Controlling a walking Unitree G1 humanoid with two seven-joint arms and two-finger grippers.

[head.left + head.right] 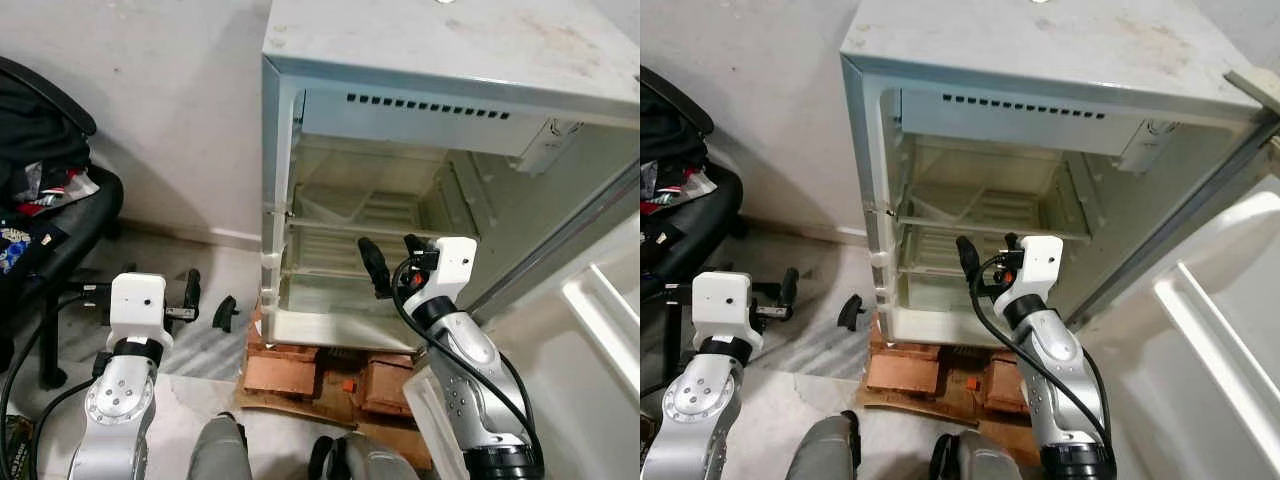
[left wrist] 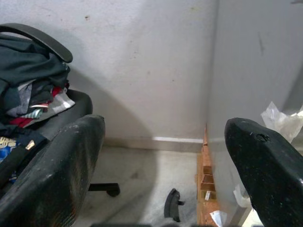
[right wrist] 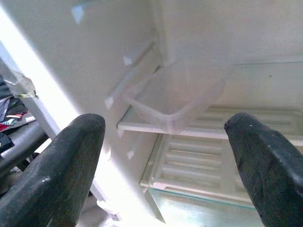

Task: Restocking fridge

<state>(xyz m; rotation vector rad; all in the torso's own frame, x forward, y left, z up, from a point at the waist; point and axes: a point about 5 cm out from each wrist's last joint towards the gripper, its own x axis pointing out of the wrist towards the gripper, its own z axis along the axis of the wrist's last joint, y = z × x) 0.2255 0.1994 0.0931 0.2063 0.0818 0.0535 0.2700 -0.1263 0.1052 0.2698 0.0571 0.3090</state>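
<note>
A small white fridge (image 1: pixel 440 60) stands on bricks with its door (image 1: pixel 600 320) swung open to the right. Inside are bare shelves (image 1: pixel 370 225). A clear plastic tray (image 3: pixel 175 99) rests on the upper shelf at the left wall. My right gripper (image 1: pixel 393 260) is open at the fridge mouth, level with the upper shelf, with nothing between its fingers (image 3: pixel 52 175). My left gripper (image 2: pixel 161 177) is open and empty, held low to the left of the fridge and facing the wall; one finger (image 1: pixel 192 290) rises beside its white wrist box.
A black office chair (image 1: pixel 60 220) heaped with clothes stands at the left. Red bricks (image 1: pixel 290 370) and cardboard lie under the fridge. A small black object (image 1: pixel 225 312) lies on the floor by the fridge's left corner. Bare floor lies between chair and fridge.
</note>
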